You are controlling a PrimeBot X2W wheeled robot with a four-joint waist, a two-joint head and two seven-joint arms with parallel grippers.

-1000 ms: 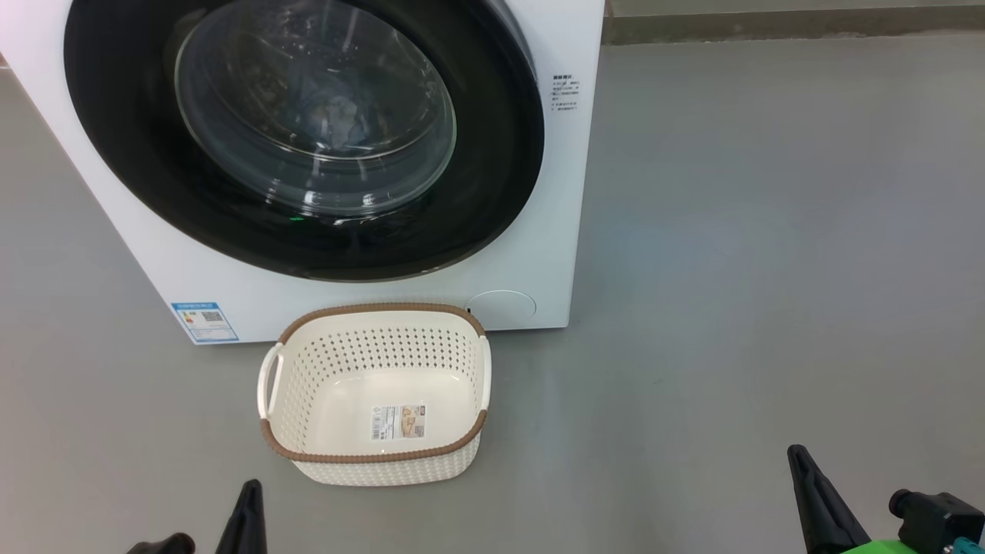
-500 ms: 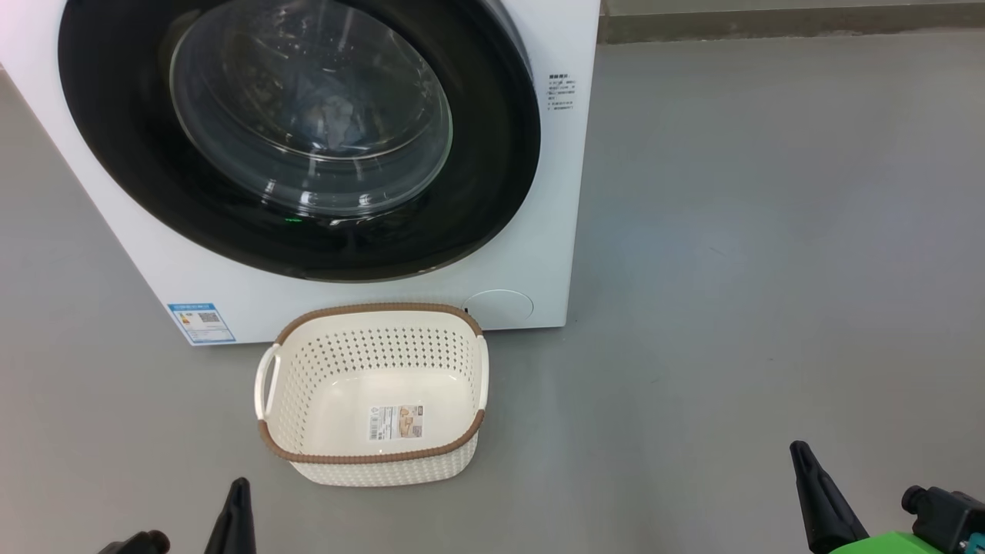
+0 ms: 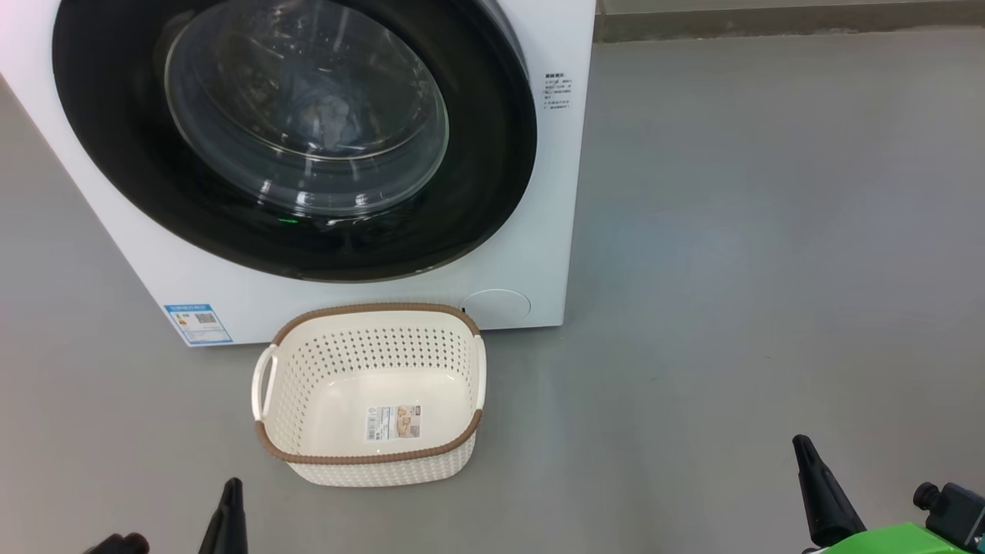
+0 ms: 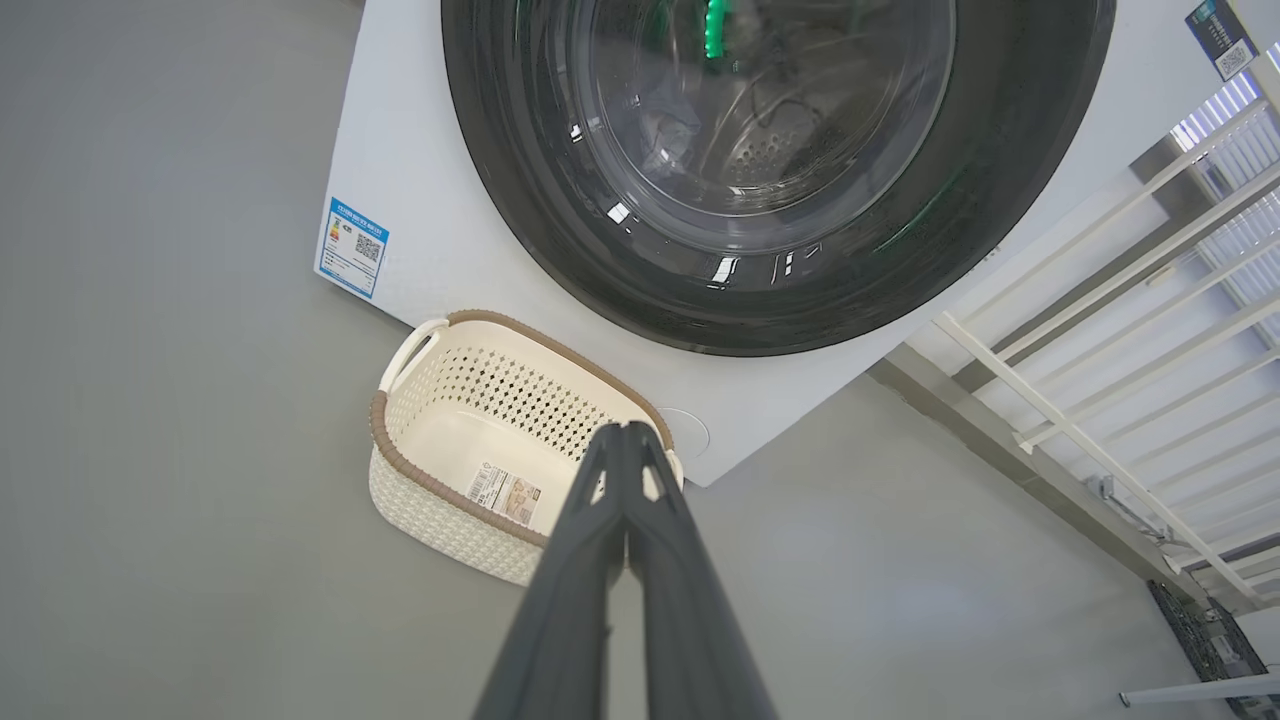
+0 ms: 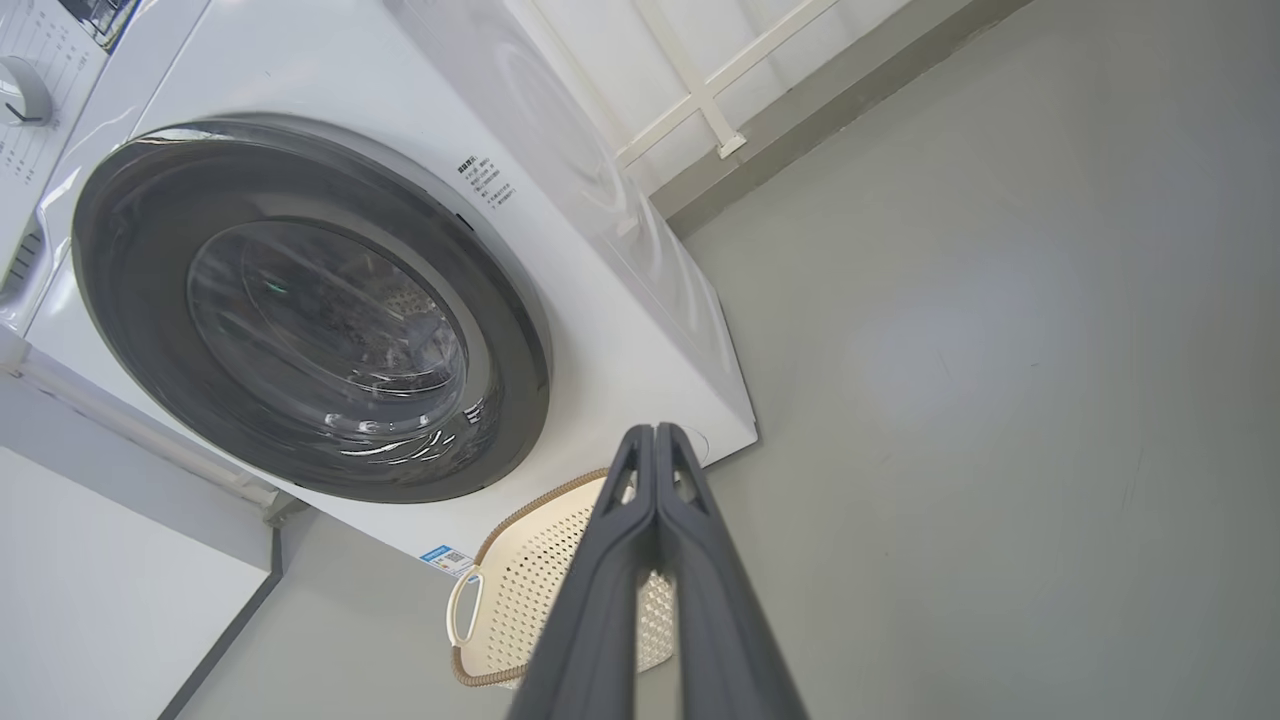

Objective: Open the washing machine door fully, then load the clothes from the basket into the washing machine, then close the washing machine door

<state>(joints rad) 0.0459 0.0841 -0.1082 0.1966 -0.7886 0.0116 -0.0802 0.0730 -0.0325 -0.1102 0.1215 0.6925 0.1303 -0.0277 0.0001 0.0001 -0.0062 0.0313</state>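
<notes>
The white washing machine [image 3: 542,254] stands ahead with its washing machine door [image 3: 492,154] shut flat against the front. Behind the glass the clothes [image 3: 332,117] show as a pale bundle in the drum. The cream basket [image 3: 369,459] sits on the floor just before the machine, holding nothing but a paper label. My left gripper [image 3: 229,491] is low at the lower left, shut and empty, its tips [image 4: 625,432] pressed together short of the basket [image 4: 440,500]. My right gripper [image 3: 805,450] is at the lower right, also shut [image 5: 655,432] and empty.
Grey floor [image 3: 769,269] stretches to the right of the machine, ending at a dark wall base [image 3: 769,23]. A white railing [image 4: 1100,400] runs along that wall. A white cabinet [image 5: 100,560] stands beside the machine's other side.
The head camera has drifted a little, shifting the machine and basket leftward. Both gripper tips have eased slightly outward. Both stay shut.
</notes>
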